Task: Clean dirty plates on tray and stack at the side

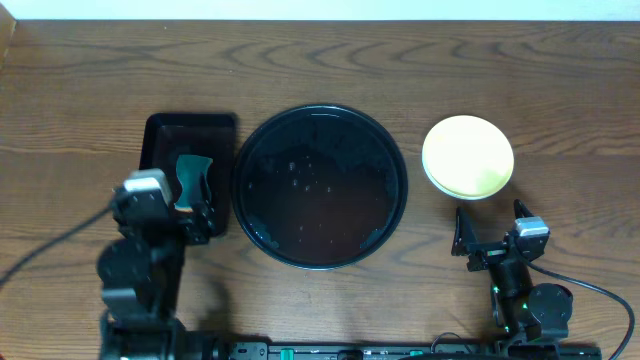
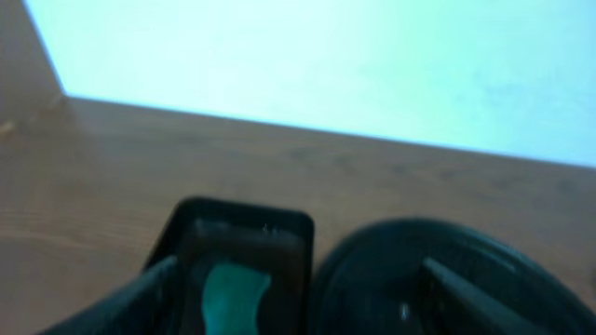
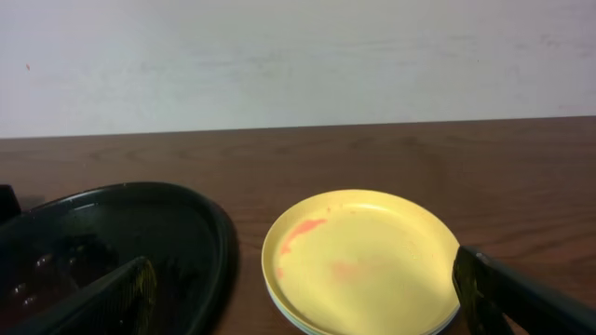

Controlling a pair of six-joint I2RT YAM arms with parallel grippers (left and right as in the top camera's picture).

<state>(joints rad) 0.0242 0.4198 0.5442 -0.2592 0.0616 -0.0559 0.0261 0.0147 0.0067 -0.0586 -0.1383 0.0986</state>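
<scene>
Here, tray (image 1: 330,215): round, glossy and black, at the middle of the tabletop (image 1: 90,90); no plate on it, only a few bright glints on its floor.
Yellow plate (image 3: 358,256): on the tabletop to the right of the tray, near its rim but apart from it.
Smear (image 3: 303,231): a faint reddish streak on the yellow plate's left side, with a paler blotch nearer the middle.
Lower plate (image 3: 291,317): only a pale rim shows under the yellow plate; how many lie beneath, I cannot tell.
Small rectangular tray (image 1: 160,135): black, just left of the round tray.
Teal pad (image 1: 192,172): lying in the small rectangular tray.
Left tool (image 1: 195,200): over the near end of the small rectangular tray; the blurred wrist view shows its fingers spread wide with nothing gripped.
Right tool (image 3: 298,298): near the front edge, short of the yellow plate, fingers wide apart and empty.
</scene>
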